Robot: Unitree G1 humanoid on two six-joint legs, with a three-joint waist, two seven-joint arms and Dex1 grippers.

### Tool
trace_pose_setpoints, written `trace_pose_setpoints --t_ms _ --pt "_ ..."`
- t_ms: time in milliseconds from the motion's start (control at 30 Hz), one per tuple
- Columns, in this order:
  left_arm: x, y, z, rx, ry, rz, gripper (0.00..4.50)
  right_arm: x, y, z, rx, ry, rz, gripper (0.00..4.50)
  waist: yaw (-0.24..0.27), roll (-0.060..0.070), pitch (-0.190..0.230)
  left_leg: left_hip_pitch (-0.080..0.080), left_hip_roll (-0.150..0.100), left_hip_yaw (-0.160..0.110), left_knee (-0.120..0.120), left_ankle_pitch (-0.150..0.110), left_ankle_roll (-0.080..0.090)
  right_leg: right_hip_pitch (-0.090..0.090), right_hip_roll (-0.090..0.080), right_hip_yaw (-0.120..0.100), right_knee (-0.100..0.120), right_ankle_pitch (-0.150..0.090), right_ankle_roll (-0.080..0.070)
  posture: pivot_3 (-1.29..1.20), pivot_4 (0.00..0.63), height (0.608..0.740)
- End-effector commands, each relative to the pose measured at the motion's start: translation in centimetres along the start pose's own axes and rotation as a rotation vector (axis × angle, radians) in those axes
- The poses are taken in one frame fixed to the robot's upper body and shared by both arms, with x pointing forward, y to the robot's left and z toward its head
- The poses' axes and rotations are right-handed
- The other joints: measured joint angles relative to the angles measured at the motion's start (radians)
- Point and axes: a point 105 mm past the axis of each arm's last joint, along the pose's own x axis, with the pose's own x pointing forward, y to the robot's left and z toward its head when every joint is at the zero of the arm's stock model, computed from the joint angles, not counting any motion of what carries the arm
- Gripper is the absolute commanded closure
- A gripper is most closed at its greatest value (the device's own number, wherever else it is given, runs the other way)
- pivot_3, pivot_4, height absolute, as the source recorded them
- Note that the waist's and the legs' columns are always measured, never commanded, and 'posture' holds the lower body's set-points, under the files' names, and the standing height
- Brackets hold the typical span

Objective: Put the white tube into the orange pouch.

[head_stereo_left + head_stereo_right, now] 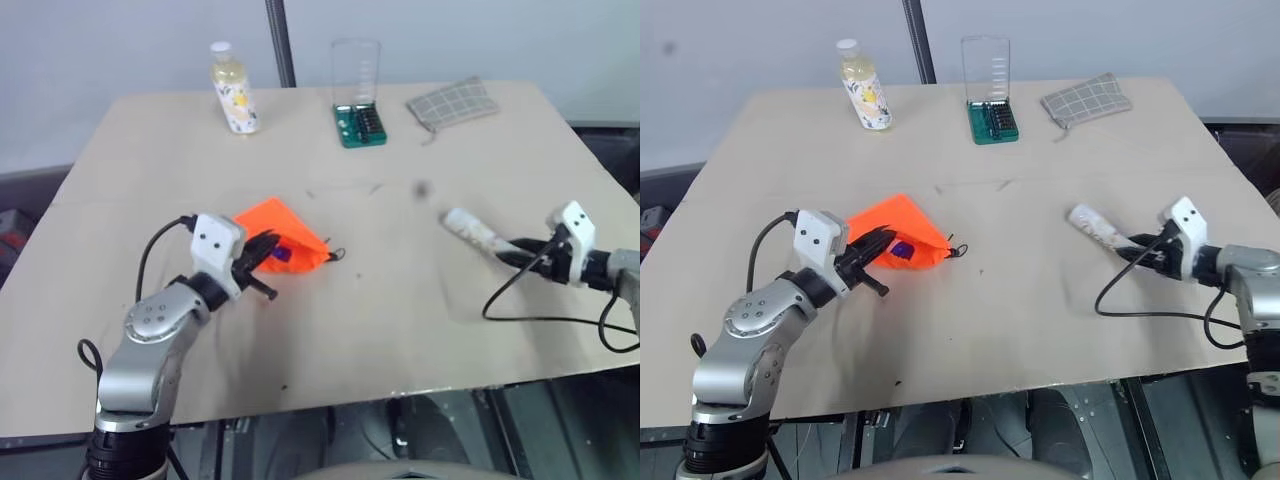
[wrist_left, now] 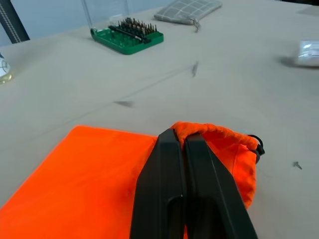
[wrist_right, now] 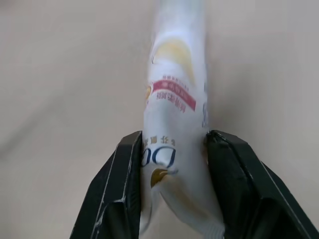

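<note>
The orange pouch point(image 1: 285, 228) lies left of the table's middle, its mouth facing right. My left gripper point(image 1: 268, 250) is shut on the upper rim of that mouth point(image 2: 199, 130) and holds it raised. The small dark ring point(image 1: 338, 255) hangs at the pouch's near right corner. On the right, my right gripper point(image 1: 512, 250) is shut on the flat end of the white tube point(image 1: 468, 227). The tube's free end points left toward the table's middle. In the right wrist view the tube point(image 3: 175, 94) sits squeezed between the two black fingers point(image 3: 124, 169).
Along the far edge stand a yellowish bottle point(image 1: 233, 90), a green bit set with an upright clear lid point(image 1: 360, 122) and a grey checked pouch point(image 1: 452, 102). A black cable point(image 1: 520, 305) loops on the table under my right arm. Bare tabletop point(image 1: 400, 260) lies between pouch and tube.
</note>
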Motion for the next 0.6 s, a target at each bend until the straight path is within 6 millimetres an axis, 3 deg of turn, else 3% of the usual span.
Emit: trace_pose_setpoints --t_ms 33,267,367,533,600 --pt "0.2 -0.3 0.8 0.025 -0.025 -0.033 4.50 1.3 5.1 3.4 -0.050 -0.073 0.268 2.58 0.001 0.000 0.000 0.000 0.000 -0.001 0.000 0.000 0.000 0.000 0.000 0.000 0.000 0.000 0.000 0.00 0.150 0.740" --pt "0.8 -0.4 1.4 0.002 -0.043 -0.053 4.50 6.2 11.3 5.6 -0.096 -0.084 0.537 2.58 0.005 0.000 0.000 -0.001 0.000 -0.003 0.000 0.000 0.000 0.000 -0.002 -0.002 -0.001 0.000 0.000 0.00 0.150 0.740" --pt "0.9 -0.4 1.3 0.006 -0.039 -0.057 4.50 7.4 11.9 6.4 -0.082 -0.122 0.550 2.58 -0.001 0.000 0.000 0.000 0.000 -0.003 0.000 0.000 0.000 0.000 0.001 -0.003 0.000 0.000 0.000 0.00 0.150 0.740" --pt "0.9 -0.4 1.1 0.019 -0.028 -0.056 4.50 7.5 12.3 7.1 -0.040 -0.179 0.565 2.58 0.011 0.000 0.000 -0.003 -0.001 -0.008 -0.001 0.000 0.000 -0.001 -0.003 -0.006 -0.001 0.000 0.000 0.00 0.150 0.740" --pt "0.9 -0.5 0.9 0.019 -0.024 -0.055 4.50 7.4 12.5 5.9 -0.051 -0.145 0.561 2.58 0.010 0.000 0.000 -0.003 -0.001 -0.009 -0.001 0.000 0.000 -0.001 -0.003 -0.005 -0.002 0.000 0.000 0.00 0.150 0.740"
